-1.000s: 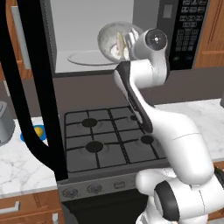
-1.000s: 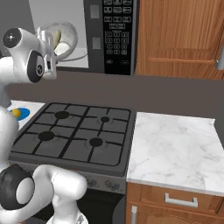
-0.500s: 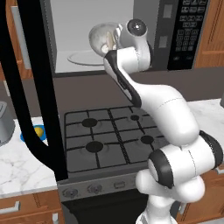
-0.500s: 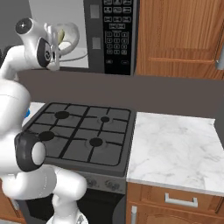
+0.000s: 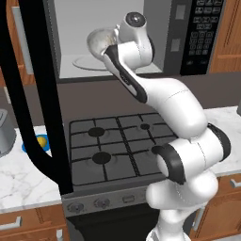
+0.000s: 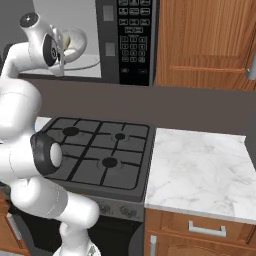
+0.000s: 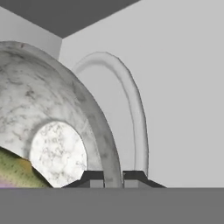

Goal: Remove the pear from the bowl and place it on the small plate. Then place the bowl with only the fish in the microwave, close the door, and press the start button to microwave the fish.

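- One bowl [image 7: 52, 131], pinched at its rim by the gripper [image 7: 113, 177], hangs tilted inside the open microwave [image 5: 188, 37], above one glass turntable [image 5: 87, 62].
- One fish [image 7: 17, 173], cut off at the hand view's edge.
- One pear [image 5: 41, 140] on one plate [image 5: 29, 148], half hidden behind the door [image 5: 33, 94].

On your left worktop [image 5: 19, 181], marbled white, the small plate [image 5: 31, 147] lies near the edge by the stove [image 5: 113, 150], the pear [image 5: 41, 140] on it. A grey pot [image 5: 5, 136] stands at the worktop's far left edge.
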Available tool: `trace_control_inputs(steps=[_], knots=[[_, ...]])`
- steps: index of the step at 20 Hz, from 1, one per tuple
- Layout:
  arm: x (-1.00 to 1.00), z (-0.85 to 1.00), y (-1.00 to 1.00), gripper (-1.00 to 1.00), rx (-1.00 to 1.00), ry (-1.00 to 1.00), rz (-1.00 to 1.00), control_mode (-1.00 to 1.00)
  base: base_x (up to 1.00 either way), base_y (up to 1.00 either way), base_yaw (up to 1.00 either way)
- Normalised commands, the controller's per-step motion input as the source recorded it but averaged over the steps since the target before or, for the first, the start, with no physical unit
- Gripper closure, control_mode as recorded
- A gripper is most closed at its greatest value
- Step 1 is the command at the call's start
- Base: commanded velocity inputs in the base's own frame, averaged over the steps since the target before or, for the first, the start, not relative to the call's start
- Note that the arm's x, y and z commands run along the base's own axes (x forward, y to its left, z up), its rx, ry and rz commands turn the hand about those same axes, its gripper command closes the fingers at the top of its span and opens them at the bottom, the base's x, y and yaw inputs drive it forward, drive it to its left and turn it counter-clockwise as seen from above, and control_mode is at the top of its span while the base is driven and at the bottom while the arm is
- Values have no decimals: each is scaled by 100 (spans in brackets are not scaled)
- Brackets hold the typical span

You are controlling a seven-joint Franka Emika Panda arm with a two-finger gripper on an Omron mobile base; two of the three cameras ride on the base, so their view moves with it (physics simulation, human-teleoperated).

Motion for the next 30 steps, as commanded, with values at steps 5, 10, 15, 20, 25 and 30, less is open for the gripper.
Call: trace_control_inputs(steps=[5,10,15,20,25,30], knots=[[21,-20,19,100,0,12,3,-100,0,0,0],[7,-12,1,100,0,9,3,-100,0,0,0],[-32,1,0,-100,0,-10,0,-100,0,0,0],[-87,0,0,-100,0,-37,0,-100,0,0,0],[-97,-10,15,-100,-4,-27,0,-100,0,0,0],[-20,-97,41,-100,-34,23,1,-100,0,0,0]])
